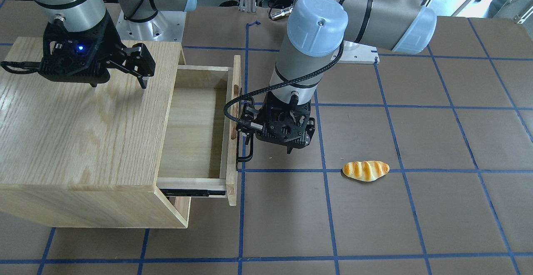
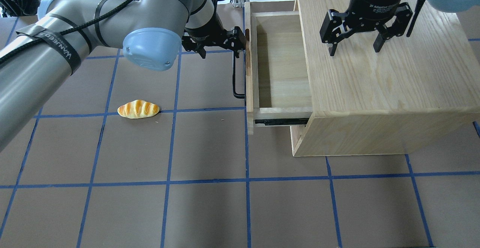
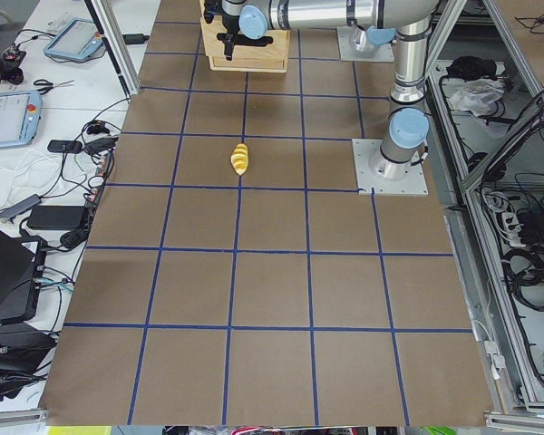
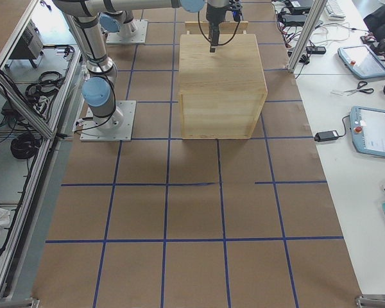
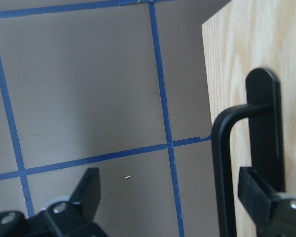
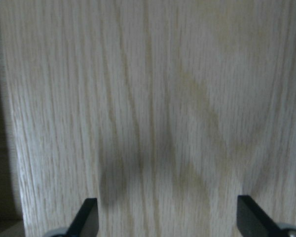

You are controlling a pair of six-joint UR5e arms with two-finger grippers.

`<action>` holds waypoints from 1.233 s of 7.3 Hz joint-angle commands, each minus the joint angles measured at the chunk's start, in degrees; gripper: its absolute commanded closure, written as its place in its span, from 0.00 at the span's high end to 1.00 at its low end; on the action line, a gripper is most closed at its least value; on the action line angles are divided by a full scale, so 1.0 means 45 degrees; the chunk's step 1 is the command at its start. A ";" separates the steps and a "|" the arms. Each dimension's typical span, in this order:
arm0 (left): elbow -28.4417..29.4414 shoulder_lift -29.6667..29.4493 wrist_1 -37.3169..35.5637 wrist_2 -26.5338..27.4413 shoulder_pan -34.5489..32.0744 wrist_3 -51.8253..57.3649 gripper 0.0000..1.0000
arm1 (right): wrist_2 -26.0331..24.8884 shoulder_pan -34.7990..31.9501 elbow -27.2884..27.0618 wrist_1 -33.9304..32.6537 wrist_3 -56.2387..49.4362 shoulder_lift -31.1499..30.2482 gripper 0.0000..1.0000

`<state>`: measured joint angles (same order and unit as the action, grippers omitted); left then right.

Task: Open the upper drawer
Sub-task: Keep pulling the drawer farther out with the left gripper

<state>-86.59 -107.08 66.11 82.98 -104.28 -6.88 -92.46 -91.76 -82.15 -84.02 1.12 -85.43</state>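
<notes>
Front-facing view: the upper drawer [image 1: 191, 133] sits pulled well out of the oak cabinet [image 1: 83, 121], poking toward 3 o'clock. Its pale wood floor is showing, and there's a black rail under its near side. The left claw [image 1: 268, 142] hangs nose-down right at the drawer front, on the black bar handle [image 1: 245, 155]. The right claw [image 1: 118, 84] hovers over the cabinet top around 10 o'clock of the frame, spread wide and grasping nothing. A bread roll [image 1: 365, 170] lies on the desk [image 1: 416, 225] at 4 o'clock from the left claw, well apart from it.

Overhead view: everything is flipped, so the drawer pokes toward 9 o'clock. The left claw sits at the 12 o'clock end of the handle. The right claw hangs released above the cabinet top.

Left wrist view: the two fingers [image 5: 89, 192] are spread apart, so this claw is released, not clenched. The handle's bent end runs between them, close to the finger at 3 o'clock. I can't tell if they touch. The drawer front fills the 3 o'clock edge.

Right wrist view: it's just oak grain, with the fingertips [image 6: 86, 217] far apart at 7 and 5 o'clock.

Left side view: the cabinet is tiny up at 12 o'clock, with the roll on the desk below it.

Right side view: this shows the cabinet's closed back, with the right claw above its top.
</notes>
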 commanded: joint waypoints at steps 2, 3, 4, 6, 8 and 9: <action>0.0004 -0.0013 -0.0022 0.0115 0.0009 0.0180 1.00 | 0.0000 0.0000 0.0014 0.0000 0.0005 0.0000 1.00; 0.0004 -0.0013 -0.0022 0.0366 0.0009 0.0355 1.00 | 0.0000 0.0000 0.0014 0.0000 0.0005 0.0000 1.00; 0.0004 0.0006 -0.0022 0.0465 0.0029 0.0530 1.00 | 0.0000 0.0000 0.0014 0.0000 -0.0015 0.0000 1.00; 0.0023 0.0006 -0.0022 0.0718 0.0029 0.0764 1.00 | 0.0000 0.0000 0.0014 0.0000 0.0005 0.0000 1.00; 0.0023 0.0045 -0.0061 0.0740 0.0223 0.1077 1.00 | 0.0000 0.0000 -0.0006 0.0000 0.0005 0.0000 1.00; 0.0023 0.0045 -0.0081 0.0759 0.0263 0.1466 1.00 | 0.0000 0.0000 0.0013 0.0000 -0.0015 0.0000 1.00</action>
<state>-86.49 -106.91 65.87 86.27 -103.49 -2.03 -92.46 -91.76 -82.11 -84.02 1.10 -85.43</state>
